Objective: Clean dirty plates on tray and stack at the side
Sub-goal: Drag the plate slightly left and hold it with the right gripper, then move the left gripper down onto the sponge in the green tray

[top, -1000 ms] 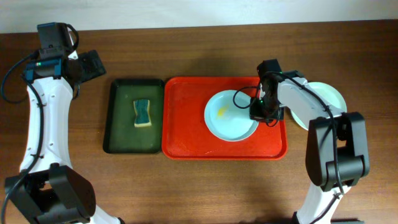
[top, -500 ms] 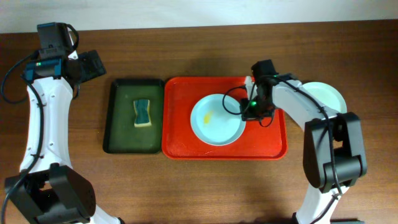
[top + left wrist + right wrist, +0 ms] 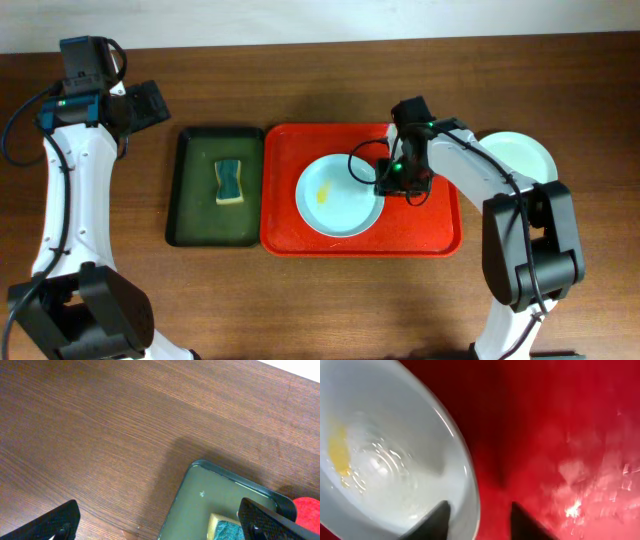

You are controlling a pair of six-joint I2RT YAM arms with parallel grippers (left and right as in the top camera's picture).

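Observation:
A pale blue plate [image 3: 335, 197] with a yellow smear lies on the red tray [image 3: 300, 235], left of the tray's middle. My right gripper [image 3: 392, 177] is closing on the plate's right rim, one finger inside and one outside [image 3: 477, 515]. The plate [image 3: 380, 445] and its smear fill the left of the right wrist view, with the red tray [image 3: 570, 435] beside it. A pale clean-looking plate [image 3: 522, 158] sits on the table right of the tray. My left gripper [image 3: 148, 102] is open and empty, high over the table's far left [image 3: 160, 527].
A dark green tray [image 3: 195, 225] stands left of the red tray and holds a teal and yellow sponge [image 3: 230, 181]. Its corner and the sponge [image 3: 225, 527] show in the left wrist view. Bare wooden table [image 3: 320, 300] lies in front.
My right gripper has dragged the pale blue plate leftward across the red tray. The left arm has not moved.

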